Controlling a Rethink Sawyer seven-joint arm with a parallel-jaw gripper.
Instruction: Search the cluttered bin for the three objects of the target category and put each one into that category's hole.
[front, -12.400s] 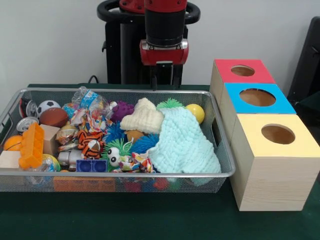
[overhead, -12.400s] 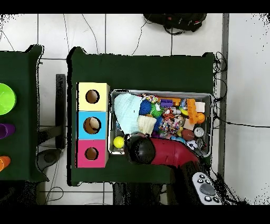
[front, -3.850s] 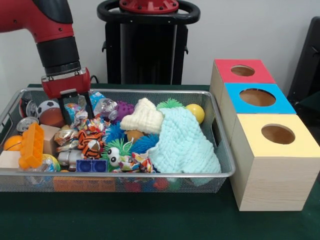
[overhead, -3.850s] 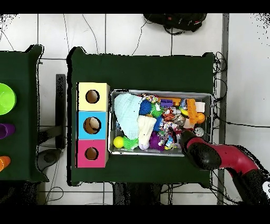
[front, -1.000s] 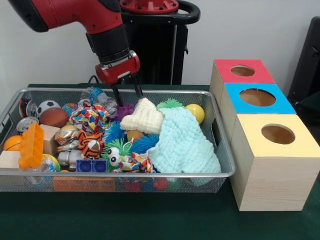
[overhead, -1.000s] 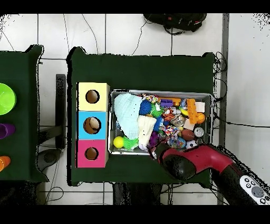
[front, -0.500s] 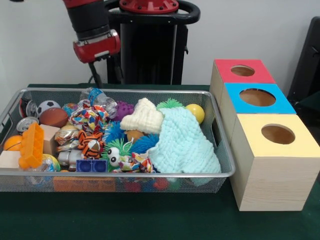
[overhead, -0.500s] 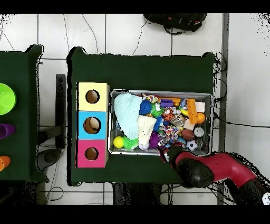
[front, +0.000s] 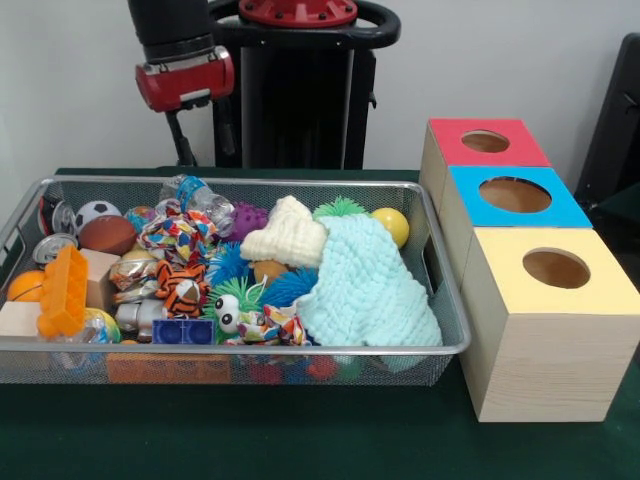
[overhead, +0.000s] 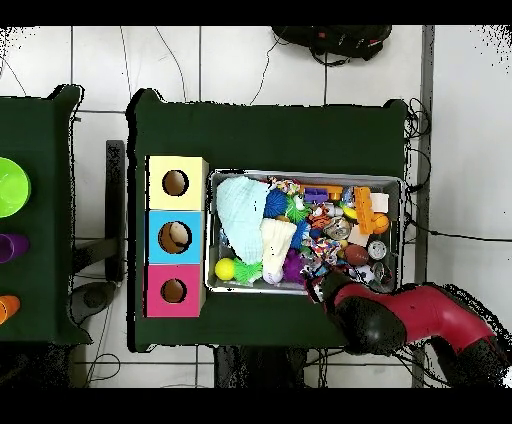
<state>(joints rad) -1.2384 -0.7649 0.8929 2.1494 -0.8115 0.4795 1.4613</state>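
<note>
The gripper (front: 183, 140) hangs above the wire bin's (front: 300, 349) far rim; it is spread wide. A mint knitted cloth (front: 365, 285) and cream cloth (front: 288, 233) cover toys beside three holed boxes (front: 545, 300).

A silver wire-mesh bin (front: 452, 345) sits on the green-covered bench (front: 300, 440), with three wooden boxes (front: 545, 340) in a row just beside its right end, front to back. Inside, a pale aqua knitted cloth (front: 370, 285) fills the right part; a cream knitted cloth (front: 288, 235) lies at its left. An orange plastic block (front: 63, 290) stands at the left end. The claw (front: 182, 150) hangs above the bin's far rim.
</note>
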